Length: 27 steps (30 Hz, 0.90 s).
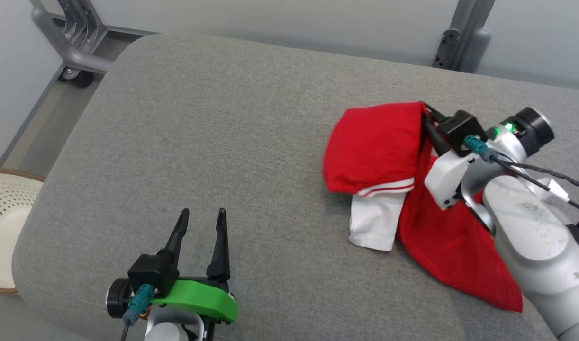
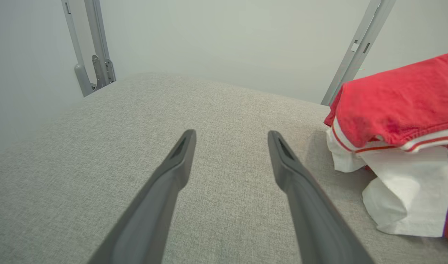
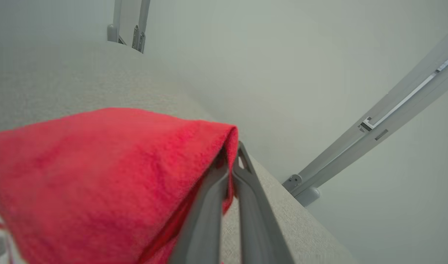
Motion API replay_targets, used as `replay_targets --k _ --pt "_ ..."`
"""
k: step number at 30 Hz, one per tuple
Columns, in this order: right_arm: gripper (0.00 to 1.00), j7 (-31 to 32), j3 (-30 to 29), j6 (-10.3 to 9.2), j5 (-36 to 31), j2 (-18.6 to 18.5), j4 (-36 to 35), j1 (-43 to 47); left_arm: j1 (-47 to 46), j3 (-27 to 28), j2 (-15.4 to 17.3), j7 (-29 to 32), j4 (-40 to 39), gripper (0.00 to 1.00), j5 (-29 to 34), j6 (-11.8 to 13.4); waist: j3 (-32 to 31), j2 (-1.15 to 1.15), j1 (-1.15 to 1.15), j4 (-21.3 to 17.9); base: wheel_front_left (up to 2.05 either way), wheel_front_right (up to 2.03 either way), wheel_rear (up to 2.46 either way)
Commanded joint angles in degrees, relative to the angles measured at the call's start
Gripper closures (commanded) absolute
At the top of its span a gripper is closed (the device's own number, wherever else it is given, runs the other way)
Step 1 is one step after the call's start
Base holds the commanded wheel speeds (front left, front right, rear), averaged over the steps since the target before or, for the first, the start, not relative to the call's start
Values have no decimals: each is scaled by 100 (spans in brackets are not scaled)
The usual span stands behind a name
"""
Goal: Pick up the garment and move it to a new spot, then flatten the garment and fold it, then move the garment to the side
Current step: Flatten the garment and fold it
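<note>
Grey padded worktop (image 1: 223, 118) runs wide and bare on the left. On its right side lies the garment (image 1: 375, 147), red with a white striped part, its far edge raised in a peak and the rest draped down onto the worktop. Right fingers (image 3: 246, 190) are closed tight on that raised red edge. Left fingers (image 1: 220, 241) are spread wide at the near left, holding nothing. This looks like the pick-up step; next, the cloth wants lifting clear and carrying to a new spot, perhaps leftward.
</note>
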Motion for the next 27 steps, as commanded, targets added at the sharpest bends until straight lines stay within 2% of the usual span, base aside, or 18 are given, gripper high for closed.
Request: replay_targets --k 1,8,13,14,15,16,17,22,27 --pt "100 72 -37 -6 48 -76 211 -129 -110 -33 10 -2 7 0 -68 -15 130 0 0 122 0 0 0" --pt "100 42 -161 -6 206 -295 1423 -800 -292 -226 10 -2 40 0 -136 7 397 0 0 396 0 0 0" --pt "100 -51 -684 -6 71 -383 2238 -1223 -358 -298 10 -1 25 0 -193 40 493 0 0 497 0 0 0" --pt "82 -57 -764 -6 41 -378 2381 -1268 -367 -306 10 -1 24 0 -206 48 501 0 0 503 0 0 0" --pt "69 -79 -814 -6 6 -378 2495 -1299 -375 -306 10 -2 22 0 -214 53 504 0 0 501 0 0 0" --pt "50 -148 -872 -6 -32 -378 2579 -1348 -376 -304 9 -1 14 0 -221 63 507 0 0 485 0 0 0" --pt "0 -202 -926 -6 -71 -384 2662 -1385 -373 -302 9 -1 5 0 -222 68 507 0 0 455 0 0 0" --pt "0 -551 -1081 -6 -137 -322 2937 -1387 -354 -304 9 -1 -10 0 -182 87 458 0 0 230 0 0 0" --pt "0 -840 -1105 -6 -13 -216 2797 -1237 -312 -246 9 -1 10 0 -99 69 362 0 0 -46 0 0 0"
